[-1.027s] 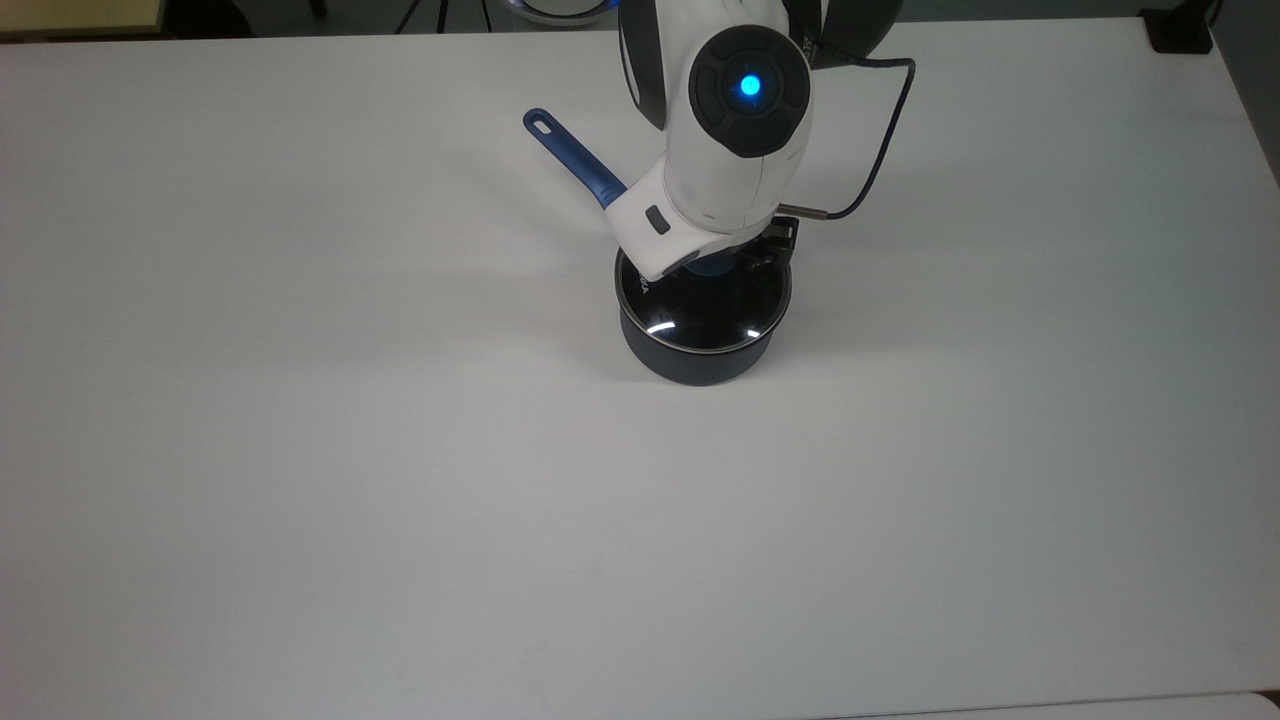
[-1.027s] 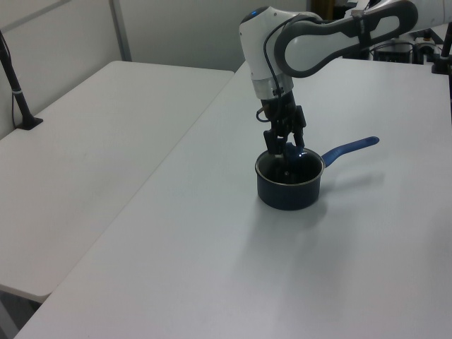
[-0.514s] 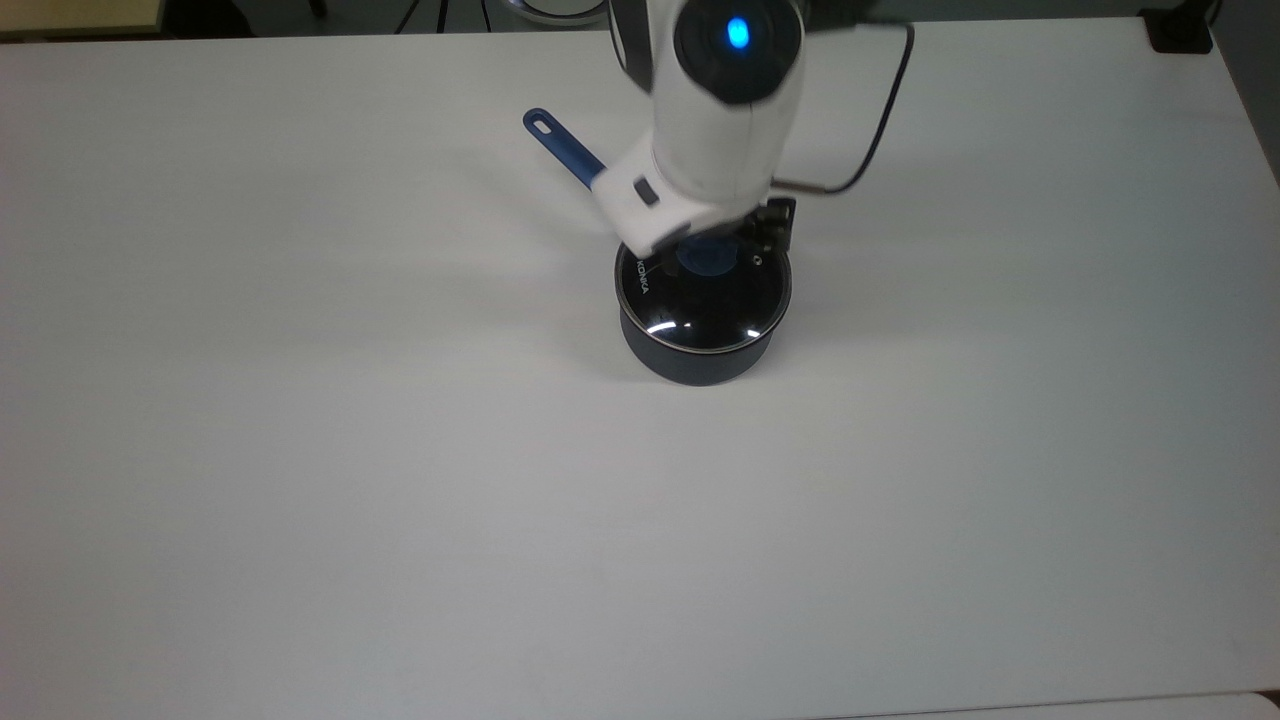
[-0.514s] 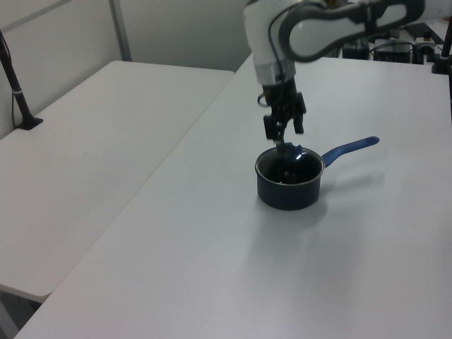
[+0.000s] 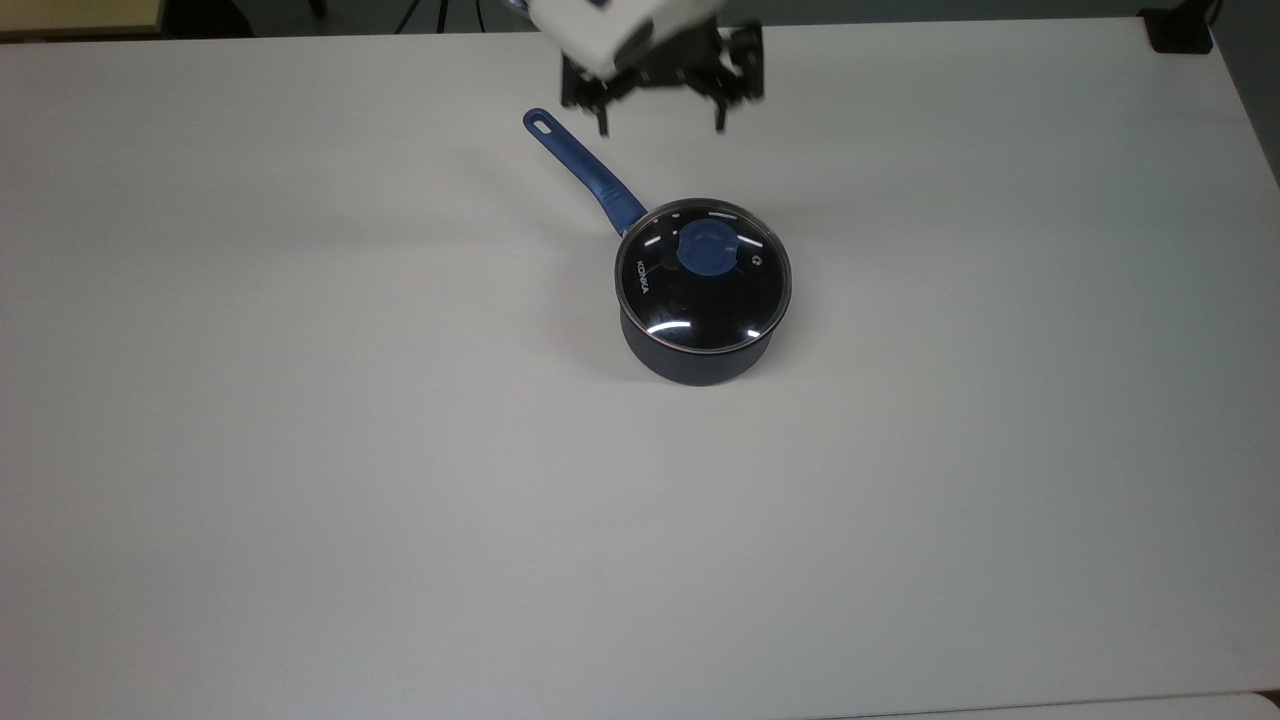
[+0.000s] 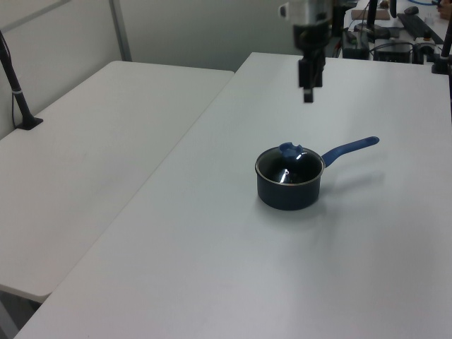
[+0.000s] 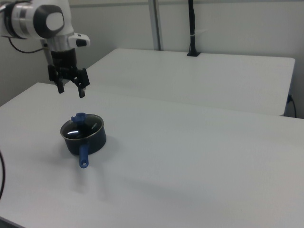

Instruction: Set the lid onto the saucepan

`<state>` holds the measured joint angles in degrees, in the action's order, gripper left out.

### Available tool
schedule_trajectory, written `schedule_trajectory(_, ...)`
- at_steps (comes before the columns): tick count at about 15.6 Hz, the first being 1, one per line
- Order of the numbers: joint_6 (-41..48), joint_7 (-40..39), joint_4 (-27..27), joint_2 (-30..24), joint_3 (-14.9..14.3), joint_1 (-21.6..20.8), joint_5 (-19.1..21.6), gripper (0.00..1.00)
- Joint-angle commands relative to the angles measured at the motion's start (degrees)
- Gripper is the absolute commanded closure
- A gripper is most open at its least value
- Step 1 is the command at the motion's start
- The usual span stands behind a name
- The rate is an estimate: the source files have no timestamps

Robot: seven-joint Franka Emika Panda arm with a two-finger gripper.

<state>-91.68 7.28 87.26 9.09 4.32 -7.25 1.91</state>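
The dark saucepan (image 5: pixel 690 355) (image 6: pixel 288 192) (image 7: pixel 95 140) stands on the white table, its long blue handle (image 5: pixel 585 170) (image 6: pixel 351 148) (image 7: pixel 84 154) pointing toward the top view's upper left. The glass lid (image 5: pixel 703 290) with its blue knob (image 5: pixel 709 249) (image 6: pixel 289 150) (image 7: pixel 78 117) rests flat on the pan's rim. My gripper (image 5: pixel 660 125) (image 6: pixel 308 92) (image 7: pixel 70 91) hangs open well above the pan, fingers pointing down, holding nothing, near the top view's upper edge.
The white table (image 5: pixel 300 450) stretches wide around the pan. A second white table (image 6: pixel 85 155) adjoins it in the left view's left, with a black pole (image 6: pixel 14 85) on it. A black clamp (image 5: pixel 1180 30) sits at the top view's upper right corner.
My gripper let go of the lid's knob, rose straight up and drew back toward the top view's upper edge. The lid stays seated on the saucepan.
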Motion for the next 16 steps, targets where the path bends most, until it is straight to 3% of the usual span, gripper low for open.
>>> schedule_trajectory(1,3.1,-6.2,4.7,-7.4,-0.2,3.5,1.3,0.00)
schedule_trajectory(3,4.1,-8.1,4.6,-8.3,-0.9,4.7,1.2,0.00)
schedule_trajectory(10,3.6,-13.7,3.2,-7.9,-7.4,4.8,1.3,0.00)
schedule_trajectory(16,3.5,-13.8,3.2,-8.0,-7.6,4.3,1.1,0.00)
